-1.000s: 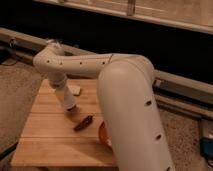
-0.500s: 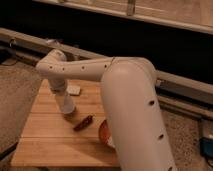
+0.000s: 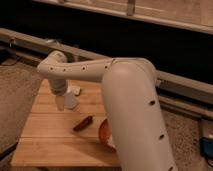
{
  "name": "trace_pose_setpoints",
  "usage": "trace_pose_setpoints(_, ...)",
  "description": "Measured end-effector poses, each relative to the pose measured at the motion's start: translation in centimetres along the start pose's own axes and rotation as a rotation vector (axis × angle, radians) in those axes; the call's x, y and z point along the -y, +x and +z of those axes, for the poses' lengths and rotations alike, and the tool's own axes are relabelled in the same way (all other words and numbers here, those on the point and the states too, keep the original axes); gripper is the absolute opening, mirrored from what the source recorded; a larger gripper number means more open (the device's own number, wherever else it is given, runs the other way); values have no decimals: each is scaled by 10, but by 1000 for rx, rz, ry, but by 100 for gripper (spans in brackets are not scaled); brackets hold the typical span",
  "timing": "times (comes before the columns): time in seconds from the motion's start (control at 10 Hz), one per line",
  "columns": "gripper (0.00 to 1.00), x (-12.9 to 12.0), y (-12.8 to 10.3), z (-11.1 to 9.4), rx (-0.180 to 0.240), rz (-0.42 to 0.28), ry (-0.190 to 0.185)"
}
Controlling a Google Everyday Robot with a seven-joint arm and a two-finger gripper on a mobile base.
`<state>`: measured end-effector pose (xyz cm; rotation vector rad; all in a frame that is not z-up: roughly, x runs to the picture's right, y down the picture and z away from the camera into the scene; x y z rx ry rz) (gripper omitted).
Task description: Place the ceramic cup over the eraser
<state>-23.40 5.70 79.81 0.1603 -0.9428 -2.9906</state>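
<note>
My gripper [image 3: 62,101] hangs down from the wrist over the back left part of the wooden table [image 3: 50,135]. The white ceramic cup [image 3: 70,99] stands right at the gripper, on its right side and touching it or nearly so. I cannot tell whether the gripper holds the cup. The eraser lies just behind the cup.
The pale whitish eraser [image 3: 76,90] lies just behind the cup. A dark red chili pepper [image 3: 83,123] lies mid-table. An orange-red round object [image 3: 104,133] sits partly behind my big white arm [image 3: 131,115], which covers the table's right side. A metal rail runs behind the table.
The wrist and gripper have shifted slightly down and to the right over the table, and the cup has stayed beside the gripper. The chili pepper has not moved.
</note>
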Motion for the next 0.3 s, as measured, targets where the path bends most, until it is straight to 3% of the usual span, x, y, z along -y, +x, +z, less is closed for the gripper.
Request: trace_pose_setpoints(0.3, 80, 0, 1, 0, 0, -1, 1)
